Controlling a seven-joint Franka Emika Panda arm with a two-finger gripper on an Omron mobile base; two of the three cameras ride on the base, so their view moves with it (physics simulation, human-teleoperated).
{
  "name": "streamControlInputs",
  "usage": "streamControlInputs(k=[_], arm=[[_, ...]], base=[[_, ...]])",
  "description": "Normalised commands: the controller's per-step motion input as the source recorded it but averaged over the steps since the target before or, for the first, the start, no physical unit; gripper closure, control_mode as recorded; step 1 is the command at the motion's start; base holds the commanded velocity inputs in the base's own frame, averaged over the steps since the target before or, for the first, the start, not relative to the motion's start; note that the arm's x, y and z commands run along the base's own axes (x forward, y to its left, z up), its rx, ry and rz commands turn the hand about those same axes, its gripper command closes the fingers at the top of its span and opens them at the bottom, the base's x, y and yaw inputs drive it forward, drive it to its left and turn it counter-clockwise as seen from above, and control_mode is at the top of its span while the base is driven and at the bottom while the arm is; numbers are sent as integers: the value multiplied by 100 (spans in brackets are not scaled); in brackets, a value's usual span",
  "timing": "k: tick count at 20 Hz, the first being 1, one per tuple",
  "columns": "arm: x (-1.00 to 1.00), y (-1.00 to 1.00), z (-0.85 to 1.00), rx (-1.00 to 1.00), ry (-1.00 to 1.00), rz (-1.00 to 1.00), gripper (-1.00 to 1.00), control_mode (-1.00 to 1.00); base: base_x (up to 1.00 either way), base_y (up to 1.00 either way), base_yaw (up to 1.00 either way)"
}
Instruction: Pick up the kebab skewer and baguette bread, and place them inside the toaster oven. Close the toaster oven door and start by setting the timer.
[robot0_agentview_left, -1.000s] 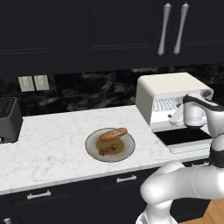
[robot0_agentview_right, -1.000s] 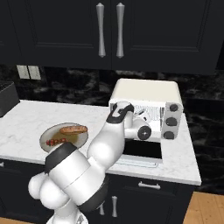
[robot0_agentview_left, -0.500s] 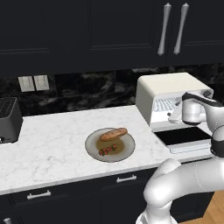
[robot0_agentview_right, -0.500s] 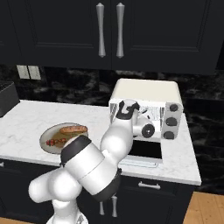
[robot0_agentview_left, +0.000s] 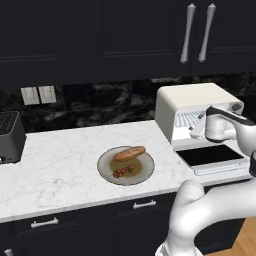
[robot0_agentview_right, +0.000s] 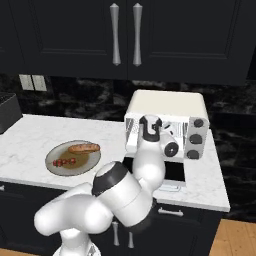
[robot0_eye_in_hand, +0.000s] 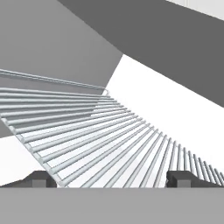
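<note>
Cream toaster oven (robot0_agentview_left: 197, 102) gapes, claw (robot0_eye_in_hand: 111, 179) spread wide at its wire rack (robot0_eye_in_hand: 96, 131); bread (robot0_agentview_left: 129, 153) and skewer (robot0_agentview_left: 122, 172) sit well left on the plate (robot0_agentview_left: 142, 172).

Black toaster (robot0_agentview_left: 10, 136) on marble counter (robot0_agentview_left: 60, 165)

My left base camera sits behind and left of the arm, looking forward and down across the counter (robot0_agentview_left: 60, 165); the claw (robot0_agentview_left: 196, 131) shows at its right, at the oven (robot0_agentview_left: 192, 102) mouth, with the plate (robot0_agentview_left: 107, 172) well off to the claw's left. My right base camera looks from behind and right, closer on the oven (robot0_agentview_right: 167, 105). Both share counter, plate (robot0_agentview_right: 55, 167) and oven. The hand camera looks along the wide-spread fingertips (robot0_eye_in_hand: 41, 179) from very near onto the rack (robot0_eye_in_hand: 96, 135) just ahead of the claw.
</note>
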Motion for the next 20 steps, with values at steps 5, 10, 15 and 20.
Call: streamControlInputs(k=[5,10,15,20], arm=[[23,0,-18,-5,0,0,-100,-100],[6,0,-22,-11,2,-3,-100,-100],[0,-1,-18,-5,5,-5,-100,-100],[-4,-4,-17,0,9,-2,-100,-100]], base=[[0,0,0],[0,0,0],[0,0,0],[0,0,0]])
